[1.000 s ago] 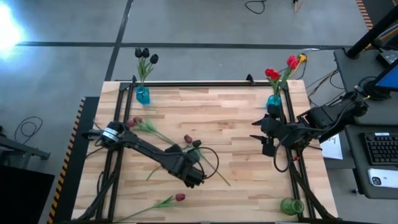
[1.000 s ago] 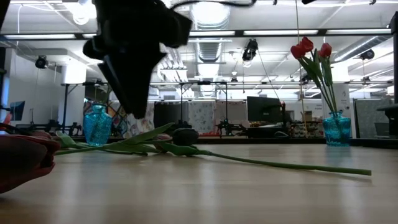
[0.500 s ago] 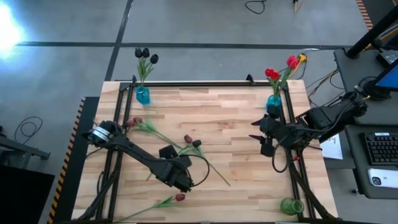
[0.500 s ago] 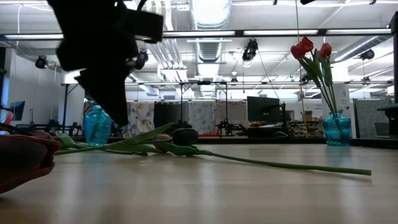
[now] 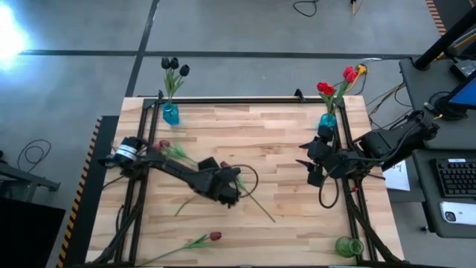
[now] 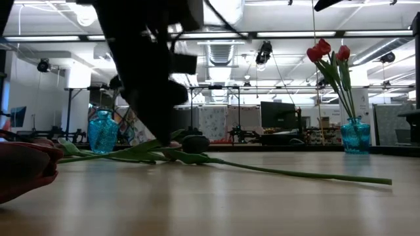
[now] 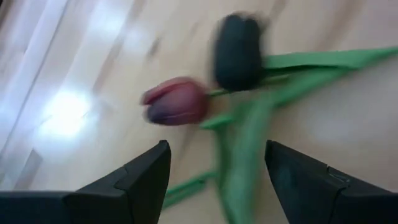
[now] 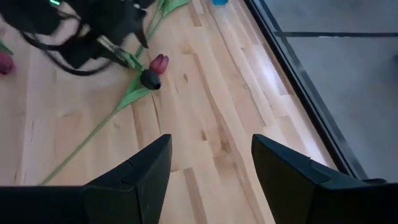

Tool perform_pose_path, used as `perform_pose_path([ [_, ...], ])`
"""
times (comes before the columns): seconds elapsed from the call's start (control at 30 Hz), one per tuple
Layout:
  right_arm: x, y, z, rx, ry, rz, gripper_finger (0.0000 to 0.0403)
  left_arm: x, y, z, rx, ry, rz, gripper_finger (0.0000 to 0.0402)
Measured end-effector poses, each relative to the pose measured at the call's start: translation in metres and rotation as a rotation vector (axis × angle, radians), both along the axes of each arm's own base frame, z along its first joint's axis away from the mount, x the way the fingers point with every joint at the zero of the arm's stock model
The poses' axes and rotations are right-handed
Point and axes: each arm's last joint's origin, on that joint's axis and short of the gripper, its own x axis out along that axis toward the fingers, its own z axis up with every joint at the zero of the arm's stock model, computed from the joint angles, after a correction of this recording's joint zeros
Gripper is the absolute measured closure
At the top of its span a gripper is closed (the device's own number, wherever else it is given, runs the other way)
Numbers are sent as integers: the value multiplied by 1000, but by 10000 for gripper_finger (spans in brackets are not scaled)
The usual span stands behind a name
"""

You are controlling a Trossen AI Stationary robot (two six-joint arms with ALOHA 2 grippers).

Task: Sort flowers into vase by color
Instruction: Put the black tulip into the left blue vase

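1. The left pincer [image 7: 214,180] hangs wide open and empty over the middle of the bench [image 5: 282,141].
2. Just ahead of it lie a maroon tulip [image 7: 176,101] and a black tulip [image 7: 237,43].
3. The right pincer [image 8: 210,163] waits open and empty near the bench's right edge.

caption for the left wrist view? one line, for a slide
Open left gripper hovers over a maroon tulip and a black tulip lying on the wooden table.
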Motion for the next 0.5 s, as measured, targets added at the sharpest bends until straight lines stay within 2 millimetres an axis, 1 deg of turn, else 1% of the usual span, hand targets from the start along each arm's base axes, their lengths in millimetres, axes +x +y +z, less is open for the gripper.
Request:
perform_pose_path([
  [0.1, 0, 0, 0, -10, -3, -8, 188, 2, 17, -9, -23, -5, 35, 157],
  [0.2, -1, -1, 0, -12, -4, -7, 188, 7, 28, -16, -145, -3, -6, 160],
  [0.27, -1, -1, 0, -17, -2, -3, 188, 9, 31, -20, -207, -13, -27, 171],
  [0.37, -1, -1, 0, -18, 0, -3, 188, 9, 36, -20, -217, -3, -1, 211],
  [0.43, -1, -1, -1, -20, 2, -2, 188, 9, 41, -17, -217, 19, 25, 254],
  [0.5, -1, -1, -1, -22, 4, 0, 188, 13, 45, -12, -218, 15, 39, 306],
])
